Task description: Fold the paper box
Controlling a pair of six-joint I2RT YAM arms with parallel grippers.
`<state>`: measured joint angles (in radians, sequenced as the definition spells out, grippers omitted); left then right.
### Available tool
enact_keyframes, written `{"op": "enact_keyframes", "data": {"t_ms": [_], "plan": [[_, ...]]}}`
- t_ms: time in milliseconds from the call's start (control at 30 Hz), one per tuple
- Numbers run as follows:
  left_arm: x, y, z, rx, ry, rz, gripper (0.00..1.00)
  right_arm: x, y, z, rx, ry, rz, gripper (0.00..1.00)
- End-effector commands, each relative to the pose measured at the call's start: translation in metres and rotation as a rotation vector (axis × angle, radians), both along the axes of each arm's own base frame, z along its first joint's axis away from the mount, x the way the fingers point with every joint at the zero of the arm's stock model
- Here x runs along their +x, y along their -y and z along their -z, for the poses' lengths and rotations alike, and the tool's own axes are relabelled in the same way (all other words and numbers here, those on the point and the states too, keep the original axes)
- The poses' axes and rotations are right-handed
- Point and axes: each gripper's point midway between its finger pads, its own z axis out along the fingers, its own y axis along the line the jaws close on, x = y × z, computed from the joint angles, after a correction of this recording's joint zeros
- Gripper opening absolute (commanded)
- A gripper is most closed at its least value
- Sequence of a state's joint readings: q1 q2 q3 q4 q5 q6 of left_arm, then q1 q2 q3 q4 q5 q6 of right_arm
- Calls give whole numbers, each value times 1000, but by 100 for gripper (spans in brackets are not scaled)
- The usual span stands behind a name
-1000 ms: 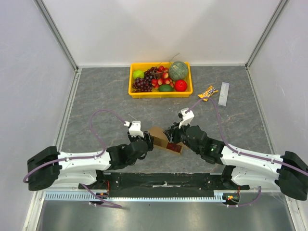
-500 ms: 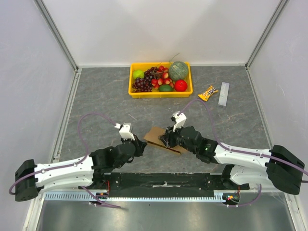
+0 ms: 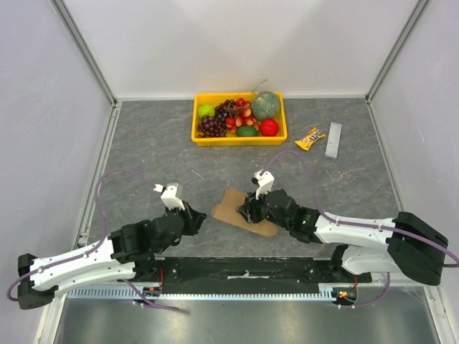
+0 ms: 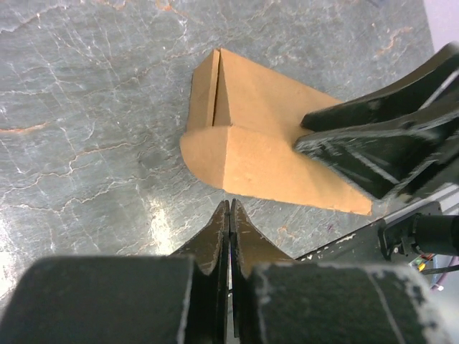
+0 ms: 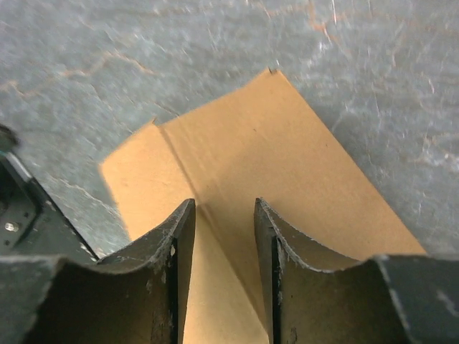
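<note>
Grey stone-pattern table (image 3: 158, 143) with white walls on three sides. On it, near the front edge and about in the middle between the two arms, stands the paper box (image 3: 228, 209), of brown cardboard, with its lid folded over; one small flap at its far-left corner stands up a little (image 4: 208, 82).

Left gripper (image 3: 199, 218) is on the left of the box, raised well over the table. Its two fingers (image 4: 217, 236) are pressed together with nothing between them, and the tips are just beside the rounded edge of the cardboard, not touching it.

Right gripper (image 5: 224, 211) is over the right part of the box. Its jaws stand apart, and a crease of the cardboard (image 5: 287, 158) runs under the gap. If the tips press the box, I cannot tell.

Far behind are a yellow tray (image 3: 237, 140) with fruit, a small candy packet (image 3: 310, 138) and a grey strip (image 3: 333, 140)
</note>
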<state>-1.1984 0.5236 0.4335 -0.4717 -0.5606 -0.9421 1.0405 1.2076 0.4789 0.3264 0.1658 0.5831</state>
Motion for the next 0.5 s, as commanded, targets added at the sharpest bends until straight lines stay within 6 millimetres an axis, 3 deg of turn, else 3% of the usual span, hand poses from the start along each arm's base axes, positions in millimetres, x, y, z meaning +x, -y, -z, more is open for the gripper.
{"op": "enact_keyframes", "data": {"t_ms": [0,167,267,467], "plan": [[6,-9,-30,-52,40,-53,2,-1,9,26,-115,-42,8,45],[12,-10,-51,-59,99,-63,2,0,16,40,-190,-60,16,45],[17,-5,-59,-62,146,-52,6,1,18,36,-193,-49,22,45],[23,24,-66,-71,226,32,23,11,34,-3,-153,32,102,47]]}}
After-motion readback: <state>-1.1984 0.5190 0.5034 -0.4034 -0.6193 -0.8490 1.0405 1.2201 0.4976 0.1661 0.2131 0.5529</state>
